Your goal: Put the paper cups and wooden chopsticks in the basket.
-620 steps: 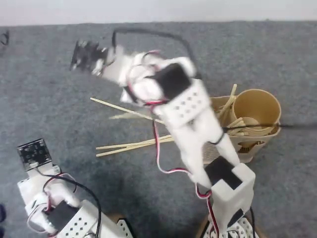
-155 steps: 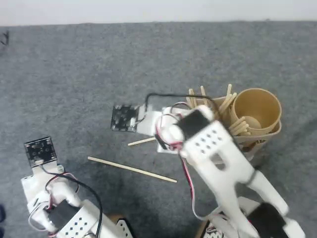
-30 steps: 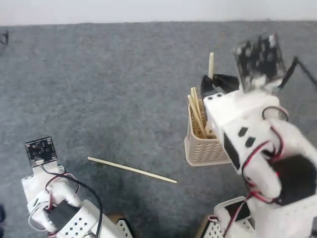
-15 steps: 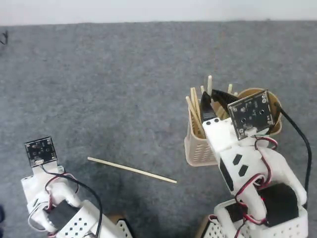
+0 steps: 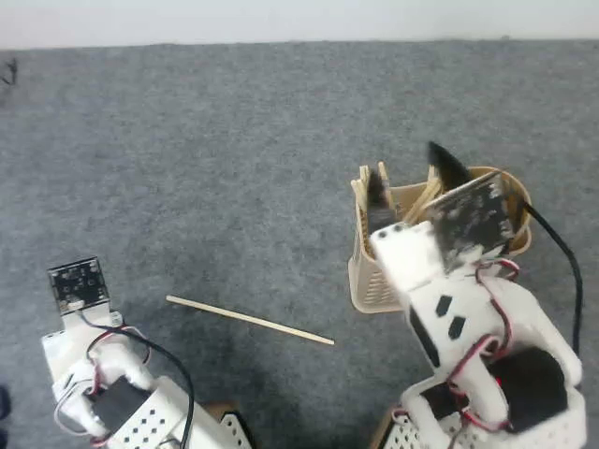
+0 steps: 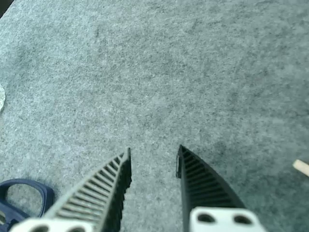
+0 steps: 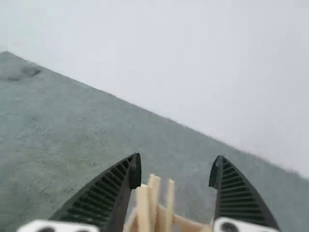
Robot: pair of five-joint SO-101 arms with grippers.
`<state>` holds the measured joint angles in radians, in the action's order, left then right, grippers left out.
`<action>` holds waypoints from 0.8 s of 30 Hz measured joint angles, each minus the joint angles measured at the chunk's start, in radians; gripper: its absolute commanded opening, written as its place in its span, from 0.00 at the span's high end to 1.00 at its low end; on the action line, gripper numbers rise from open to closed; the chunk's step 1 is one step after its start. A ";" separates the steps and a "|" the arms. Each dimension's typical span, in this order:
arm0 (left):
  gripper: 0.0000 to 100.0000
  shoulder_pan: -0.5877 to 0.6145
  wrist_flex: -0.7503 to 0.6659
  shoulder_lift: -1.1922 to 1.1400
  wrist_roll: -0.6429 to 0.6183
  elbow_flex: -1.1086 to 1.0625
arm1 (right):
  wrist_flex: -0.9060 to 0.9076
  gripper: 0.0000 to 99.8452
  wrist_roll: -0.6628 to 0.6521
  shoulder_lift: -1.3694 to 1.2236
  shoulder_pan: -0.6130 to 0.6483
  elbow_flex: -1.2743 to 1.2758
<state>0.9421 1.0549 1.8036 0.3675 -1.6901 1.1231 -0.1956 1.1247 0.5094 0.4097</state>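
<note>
One loose chopstick (image 5: 250, 321) lies flat on the grey table (image 5: 187, 140), well apart from the basket (image 5: 374, 285) and between the two arms. The rest of the chopsticks (image 7: 145, 203) stand upright in the basket beside a paper cup (image 5: 519, 217). The right tool (image 5: 404, 164) hangs just above the basket with its jaws spread wide and nothing in them, and the stick tips poke up between the jaws. The left tool (image 6: 154, 149) sits low over bare table, partly open and also empty. The step in hand looks like fetching that last chopstick. To do it well, the right tool should probably rise straight up first, so a jaw does not snag the standing sticks or tip the light basket. The approach to the loose stick then wants the jaws set across its length, near its middle, so it does not swing once lifted. The stick is thin and lies flat on the soft surface. The fingertips therefore likely need to press into the pile on both sides before closing, or they may skid over it. It should then be tilted upright and lowered into a gap beside the cup.
</note>
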 measured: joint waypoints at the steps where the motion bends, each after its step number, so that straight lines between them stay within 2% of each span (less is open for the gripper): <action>1: 0.86 0.000 0.000 0.000 0.000 0.000 | 0.029 0.77 -0.023 -0.046 0.038 -0.052; 8: 0.86 0.000 0.000 0.000 0.000 0.000 | 0.311 0.77 -0.181 -0.471 0.261 -0.379; 13: 0.86 0.000 0.000 0.000 0.000 0.000 | 0.448 0.77 -0.308 -0.723 0.348 -0.442; 21: 0.86 0.000 0.000 0.000 0.000 0.000 | 0.486 0.77 -0.338 -0.962 0.384 -0.443; 24: 0.86 0.008 0.000 0.000 0.009 0.000 | 0.443 0.77 -0.336 -1.020 0.423 -0.407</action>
<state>0.9498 1.0549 1.8036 0.3767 -1.6901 1.5666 -0.5317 0.1043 0.9329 0.0031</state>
